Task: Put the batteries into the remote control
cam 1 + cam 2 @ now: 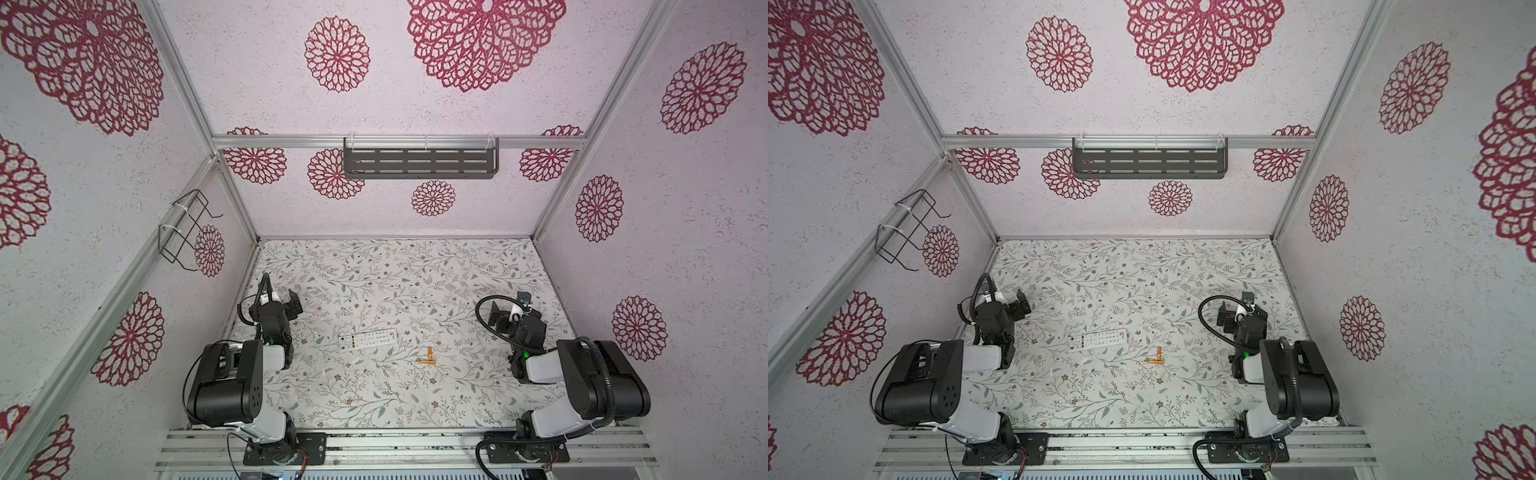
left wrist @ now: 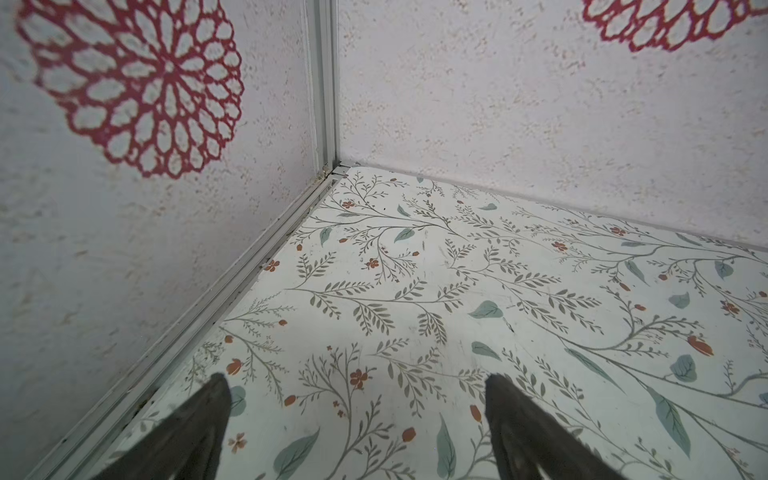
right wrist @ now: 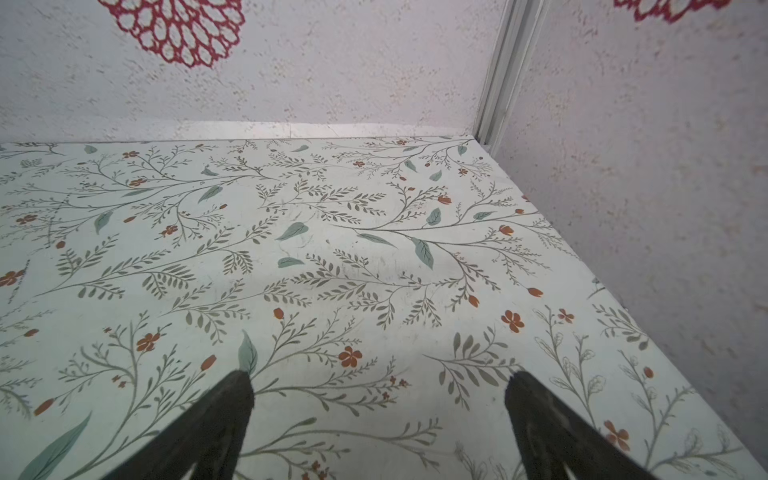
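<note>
The white remote control (image 1: 368,340) (image 1: 1097,340) lies buttons up near the middle of the floral table, in both top views. Two small orange batteries (image 1: 428,358) (image 1: 1157,358) lie touching in an L shape just to its right. My left gripper (image 1: 287,305) (image 1: 1020,305) hovers open at the table's left side, well apart from the remote. My right gripper (image 1: 509,308) (image 1: 1236,308) is open at the right side, away from the batteries. Both wrist views show only bare floral surface between the spread jaws of the left gripper (image 2: 357,380) and the right gripper (image 3: 379,376). Neither wrist view shows the remote or batteries.
A grey slotted shelf (image 1: 419,162) hangs on the back wall and a black wire rack (image 1: 187,228) on the left wall. Patterned walls close in the table on three sides. An aluminium rail (image 1: 395,444) carrying both arm bases runs along the front edge.
</note>
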You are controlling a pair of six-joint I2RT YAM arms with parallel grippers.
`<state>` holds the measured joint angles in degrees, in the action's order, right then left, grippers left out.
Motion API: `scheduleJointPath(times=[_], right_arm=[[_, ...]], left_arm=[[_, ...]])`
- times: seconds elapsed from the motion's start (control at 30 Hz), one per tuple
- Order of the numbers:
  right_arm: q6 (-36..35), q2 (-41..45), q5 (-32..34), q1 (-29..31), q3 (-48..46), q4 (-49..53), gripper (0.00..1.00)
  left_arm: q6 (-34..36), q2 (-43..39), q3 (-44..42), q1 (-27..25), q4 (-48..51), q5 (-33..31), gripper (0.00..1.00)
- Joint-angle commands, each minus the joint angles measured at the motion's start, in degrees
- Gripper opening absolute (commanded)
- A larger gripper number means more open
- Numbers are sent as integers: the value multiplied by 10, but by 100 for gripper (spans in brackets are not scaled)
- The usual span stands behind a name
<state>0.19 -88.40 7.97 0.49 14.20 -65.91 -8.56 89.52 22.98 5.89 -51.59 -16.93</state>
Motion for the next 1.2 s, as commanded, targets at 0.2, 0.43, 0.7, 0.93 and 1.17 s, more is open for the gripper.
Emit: scheduleJointPath(times=[0.2, 0.43, 0.7, 0.93, 1.17], right_arm=[[9, 5, 11, 3, 9, -16, 99], [8, 5, 11, 4, 9, -16, 99], [8, 5, 12, 4, 10, -15, 99], [8, 5, 12, 4, 10, -16, 99], [8, 5, 13, 4, 10, -17, 99]], left_arm=[[9, 0, 6, -1, -11, 7, 97], [9, 0, 6, -1, -11, 7, 97], [9, 0, 7, 0, -9, 8, 97], [13, -5, 10, 1, 1, 27, 97], [-6, -47, 101, -30, 209, -122, 97]])
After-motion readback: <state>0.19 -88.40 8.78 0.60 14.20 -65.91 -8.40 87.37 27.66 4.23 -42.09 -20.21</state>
